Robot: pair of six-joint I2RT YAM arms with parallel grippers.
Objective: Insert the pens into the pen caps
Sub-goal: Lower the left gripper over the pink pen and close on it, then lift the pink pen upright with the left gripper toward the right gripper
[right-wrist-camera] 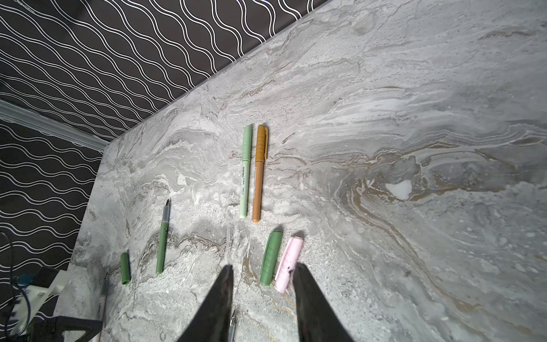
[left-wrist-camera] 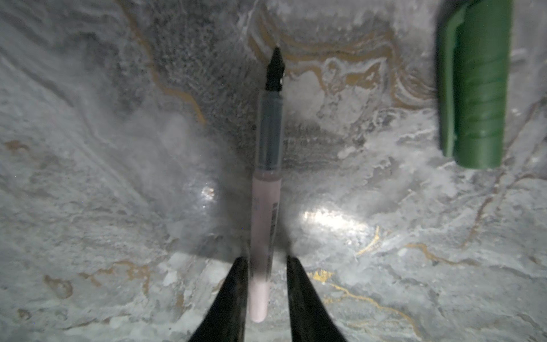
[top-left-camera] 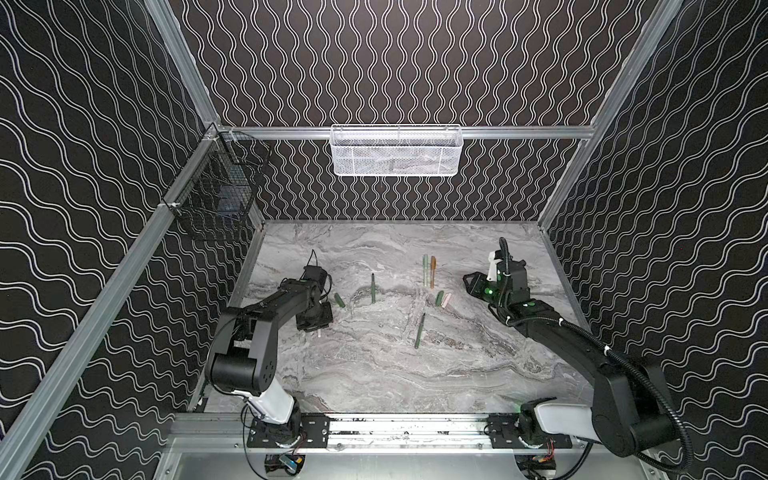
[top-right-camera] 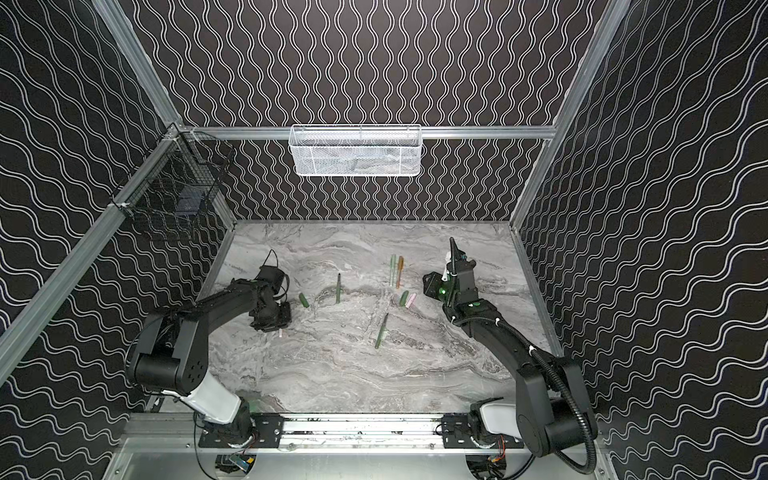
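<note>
At tabletop left, left pincer straddles the pinkish white pen, which lies flat. The fingers do not clamp it yet. Right pincer hangs released and empty near the pink cap, right of centre.

free: table front | blocked: dark green pen centre; pink cap near right tool

Dim, blurry close-ups; glare on tabletop
</note>
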